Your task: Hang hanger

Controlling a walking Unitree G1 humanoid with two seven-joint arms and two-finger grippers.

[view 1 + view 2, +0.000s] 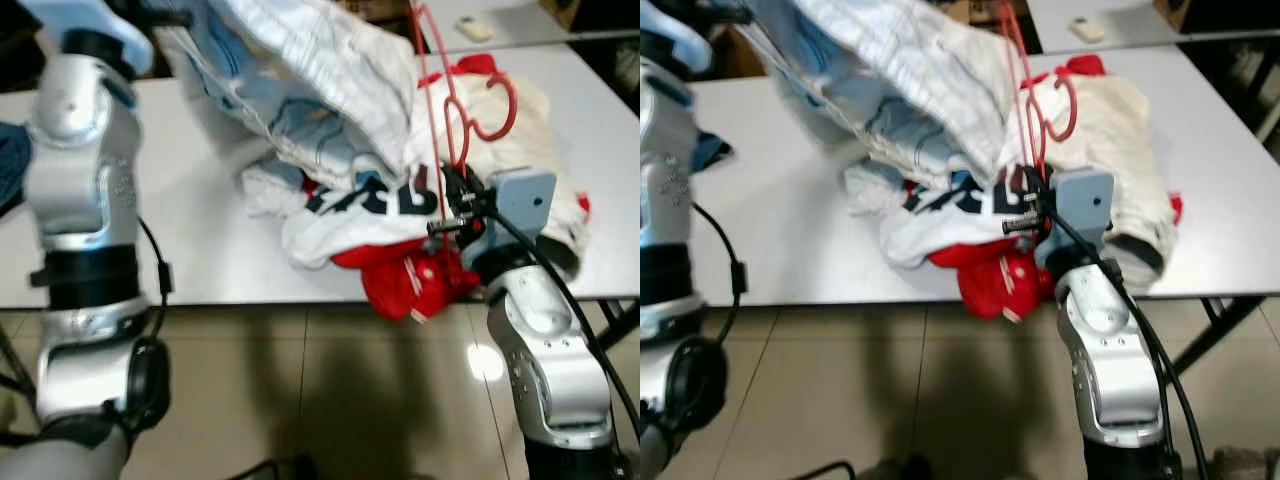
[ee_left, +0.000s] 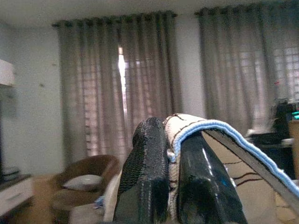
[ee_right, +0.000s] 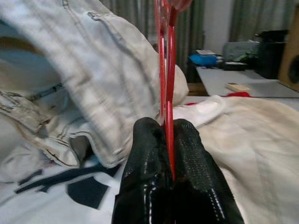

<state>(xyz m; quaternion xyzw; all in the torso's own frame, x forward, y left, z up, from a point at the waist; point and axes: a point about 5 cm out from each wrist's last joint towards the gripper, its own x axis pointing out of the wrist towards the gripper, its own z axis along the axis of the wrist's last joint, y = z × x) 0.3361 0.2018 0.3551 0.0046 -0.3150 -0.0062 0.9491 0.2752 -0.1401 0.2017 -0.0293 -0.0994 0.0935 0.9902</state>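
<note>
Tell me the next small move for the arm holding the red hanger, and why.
Probably lift the right gripper a little, straight up. Its fingers are shut on the red hanger, whose hook sits low over the clothes pile on the white table, while the left gripper holds a striped garment raised beside it. Rising should keep the hanger clear of the fabric.

Glossy red plastic hanger [image 3: 167, 70], matt white tabletop [image 1: 200, 200], soft cloth garments [image 1: 330, 70].
</note>
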